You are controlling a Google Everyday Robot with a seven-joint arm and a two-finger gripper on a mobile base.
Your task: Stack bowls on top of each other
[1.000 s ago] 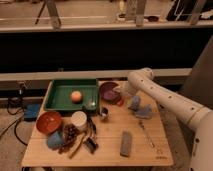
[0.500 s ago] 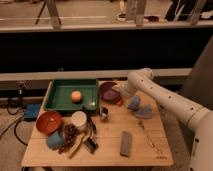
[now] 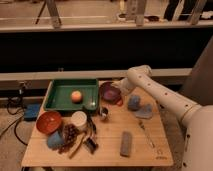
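Wooden table with a white robot arm reaching in from the right. Green tray at back left. Purple bowl just right of it, orange-red bowl front left, well apart. Gripper at the purple bowl's right rim; cannot tell its state.

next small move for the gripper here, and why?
Probably settle onto the right rim of the purple bowl and grip it. The gripper sits at that bowl's right edge. The bowl rests on the table beside the green tray, and the orange-red bowl sits apart at the table's left, so nothing is stacked yet.
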